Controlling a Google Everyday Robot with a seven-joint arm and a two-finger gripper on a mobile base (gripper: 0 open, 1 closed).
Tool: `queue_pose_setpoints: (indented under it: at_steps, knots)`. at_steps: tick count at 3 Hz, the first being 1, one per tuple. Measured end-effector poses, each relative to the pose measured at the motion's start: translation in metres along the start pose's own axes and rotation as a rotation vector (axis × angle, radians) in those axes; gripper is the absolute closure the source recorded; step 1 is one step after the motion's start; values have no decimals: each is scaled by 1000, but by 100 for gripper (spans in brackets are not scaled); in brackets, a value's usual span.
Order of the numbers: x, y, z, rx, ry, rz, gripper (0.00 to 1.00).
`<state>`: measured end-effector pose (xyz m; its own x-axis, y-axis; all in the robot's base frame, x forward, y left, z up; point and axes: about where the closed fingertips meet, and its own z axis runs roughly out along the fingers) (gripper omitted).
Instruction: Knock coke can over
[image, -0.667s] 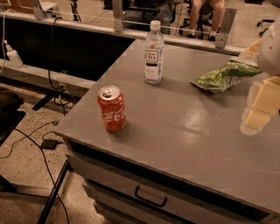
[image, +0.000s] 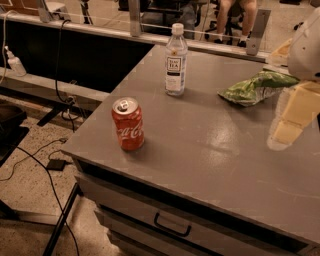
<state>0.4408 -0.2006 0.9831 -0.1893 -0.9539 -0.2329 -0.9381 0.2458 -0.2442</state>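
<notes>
The gripper (image: 288, 126) is positioned at the right edge of the camera view, above the right side of the grey table (image: 210, 155), suspended below the white arm housing (image: 307, 45). Gripper state: fully open; nothing is seen held in it. The nearest object is a crumpled green snack bag (image: 256, 88), lying flat on the table just to the left of and behind the gripper; contact between the two cannot be confirmed. Farther left, toward the rear of the table, a clear tea bottle (image: 176, 62) with a white cap stands upright. The coke can (image: 128, 125) stands upright near the front-left corner of the table, pull-tab top facing up, white script facing the camera. The can is well apart from the gripper, with bare tabletop between them, and is also apart from the bottle and the bag. Below the front edge of the table, a drawer with a dark handle (image: 172, 226) is visible. Black cables (image: 47, 167) run across the speckled floor to the left of the table. Behind the table, the legs of a seated person (image: 231, 15) are visible.
</notes>
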Motion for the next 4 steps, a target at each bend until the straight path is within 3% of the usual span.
queue_pose_setpoints:
  at_steps: [1,2,3,4]
  knots:
    - [-42,-1,-8,-3,-58,-57,0]
    - [-119,0,-10,-11,-130,-160,0]
    - [-117,0,-11,-8,-130,-157,0]
    - [-127,-1,-3,-1,-263,-189,0]
